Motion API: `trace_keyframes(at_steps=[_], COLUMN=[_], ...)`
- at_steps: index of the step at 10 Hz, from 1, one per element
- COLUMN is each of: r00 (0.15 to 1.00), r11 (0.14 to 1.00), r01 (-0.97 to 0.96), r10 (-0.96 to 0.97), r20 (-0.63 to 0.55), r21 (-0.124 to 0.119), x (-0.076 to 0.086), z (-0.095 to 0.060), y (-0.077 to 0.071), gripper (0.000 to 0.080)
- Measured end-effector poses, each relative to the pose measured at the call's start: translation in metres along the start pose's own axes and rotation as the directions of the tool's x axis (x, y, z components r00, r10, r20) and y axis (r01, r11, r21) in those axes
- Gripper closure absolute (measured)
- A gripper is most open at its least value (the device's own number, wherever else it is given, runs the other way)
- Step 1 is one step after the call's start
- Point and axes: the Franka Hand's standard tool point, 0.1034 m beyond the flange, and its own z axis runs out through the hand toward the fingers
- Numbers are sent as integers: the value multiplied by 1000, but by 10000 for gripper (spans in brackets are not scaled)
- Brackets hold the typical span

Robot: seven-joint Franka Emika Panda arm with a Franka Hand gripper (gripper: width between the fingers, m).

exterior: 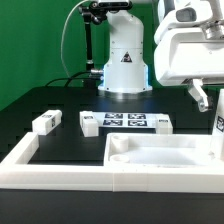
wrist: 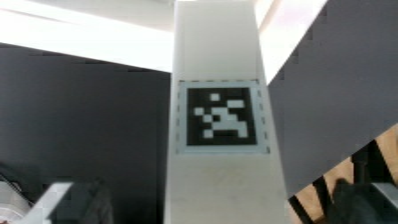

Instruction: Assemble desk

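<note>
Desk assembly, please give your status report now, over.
Claw close to a tagged leg, grip not confirmed. Tabletop panel lies flat; three loose legs beyond it. Nothing seen in the way.

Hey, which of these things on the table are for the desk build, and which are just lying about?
For the desk: tabletop panel, three loose legs, tagged leg.
Just lying about: marker board, white rim.
</note>
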Motion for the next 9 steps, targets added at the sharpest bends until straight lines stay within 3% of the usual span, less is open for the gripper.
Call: trace_keyframes(at_steps=[6,9], r00=[999,998], r11=[1000,1000], r01=[10,11], r10=[-10,-11], r20=[39,59], r21=[-11,-5], x=[26,23], z=[-32,-30], y=[20,18], gripper=[150,150])
